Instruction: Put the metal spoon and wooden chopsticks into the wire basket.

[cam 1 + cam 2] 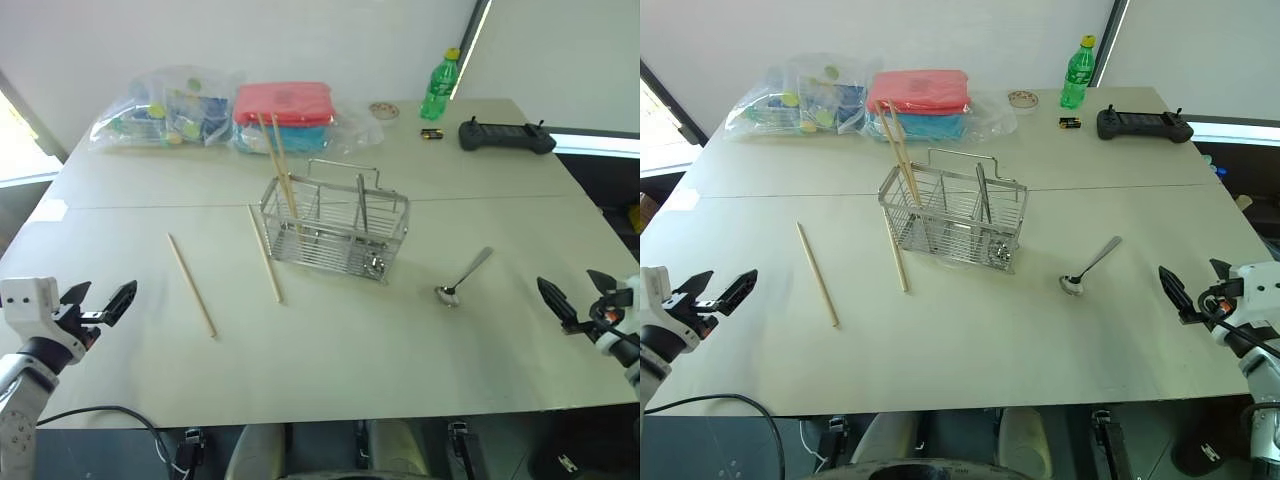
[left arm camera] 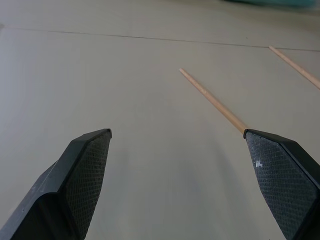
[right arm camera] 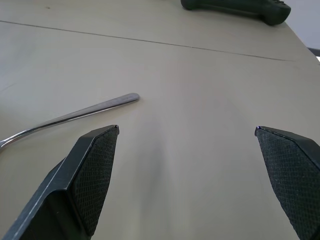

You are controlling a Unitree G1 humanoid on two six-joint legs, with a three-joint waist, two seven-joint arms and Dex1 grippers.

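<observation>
Both hands, left hand (image 1: 98,303) and right hand (image 1: 577,297), are hovering wide open and empty at the desk (image 1: 330,350) edges. Two wooden chopsticks (image 1: 191,285) are lying left of the wire basket (image 1: 335,228), the metal spoon (image 1: 462,278) right of it. Plastic bags (image 1: 165,118), a green bottle (image 1: 439,86) and a black controller (image 1: 505,136) are sitting far behind, blocking nothing.

pale tan wooden chopsticks (image 1: 191,285), shiny silver metal spoon (image 1: 463,277), silver wire basket (image 1: 335,228), green bottle (image 1: 439,85) at one o'clock.

The left gripper (image 2: 177,134) is standing with its two black fingers (image 2: 85,170) spread wide over the pale table (image 2: 100,75) — one wooden chopstick (image 2: 212,101) is lying between them, another chopstick (image 2: 295,66) crossing the frame's upper right.
</observation>
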